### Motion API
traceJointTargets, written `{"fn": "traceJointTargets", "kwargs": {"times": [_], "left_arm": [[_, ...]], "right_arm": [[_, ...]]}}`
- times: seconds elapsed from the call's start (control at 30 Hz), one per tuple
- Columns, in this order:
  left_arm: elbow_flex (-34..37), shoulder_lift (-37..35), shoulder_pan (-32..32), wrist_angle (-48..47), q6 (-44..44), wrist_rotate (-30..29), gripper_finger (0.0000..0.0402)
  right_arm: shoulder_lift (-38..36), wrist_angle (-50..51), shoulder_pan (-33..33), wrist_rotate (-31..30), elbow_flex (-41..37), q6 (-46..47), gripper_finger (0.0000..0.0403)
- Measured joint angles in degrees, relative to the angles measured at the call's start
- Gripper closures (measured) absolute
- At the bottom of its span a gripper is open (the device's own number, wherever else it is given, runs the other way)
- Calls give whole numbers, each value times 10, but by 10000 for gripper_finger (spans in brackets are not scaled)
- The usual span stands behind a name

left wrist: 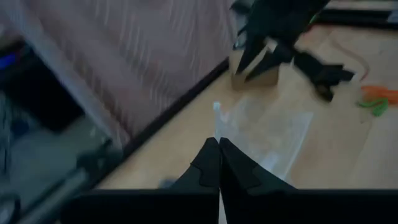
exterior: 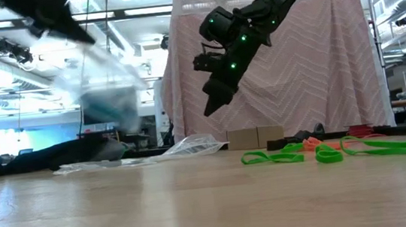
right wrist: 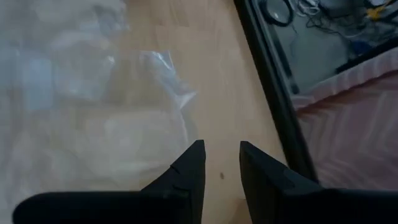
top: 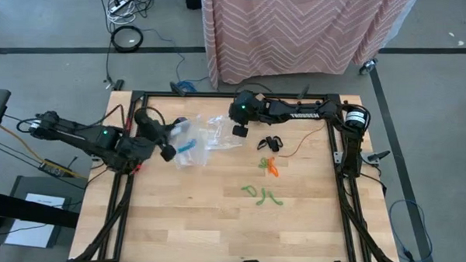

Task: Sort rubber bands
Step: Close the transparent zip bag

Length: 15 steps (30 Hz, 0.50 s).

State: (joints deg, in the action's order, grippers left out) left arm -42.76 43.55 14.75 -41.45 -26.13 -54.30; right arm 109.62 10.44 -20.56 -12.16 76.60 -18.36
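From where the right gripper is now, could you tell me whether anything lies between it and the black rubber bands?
Nothing visible does. The right gripper hangs open above the clear zip bags, and only bare wooden table separates it from the black rubber bands. The orange and green bands lie beyond them.

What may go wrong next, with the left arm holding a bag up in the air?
1. The left gripper is shut on the edge of a clear bag holding blue bands; if the thin plastic slips, they may spill.
2. The right gripper, open and empty, hangs over another bag and might drag it.
3. Green bands and orange bands lie loose.
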Motion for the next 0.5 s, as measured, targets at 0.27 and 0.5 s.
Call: {"fn": "traceJointTargets", "kwargs": {"times": [0.27, 0.5], "left_arm": [[23, -2, 21, -131, -177, 44, 400], [93, -12, 75, -18, -218, 46, 401]], "right_arm": [[0, -58, -5, 112, 0, 103, 317], [-1, -61, 5, 165, 0, 129, 317]]}}
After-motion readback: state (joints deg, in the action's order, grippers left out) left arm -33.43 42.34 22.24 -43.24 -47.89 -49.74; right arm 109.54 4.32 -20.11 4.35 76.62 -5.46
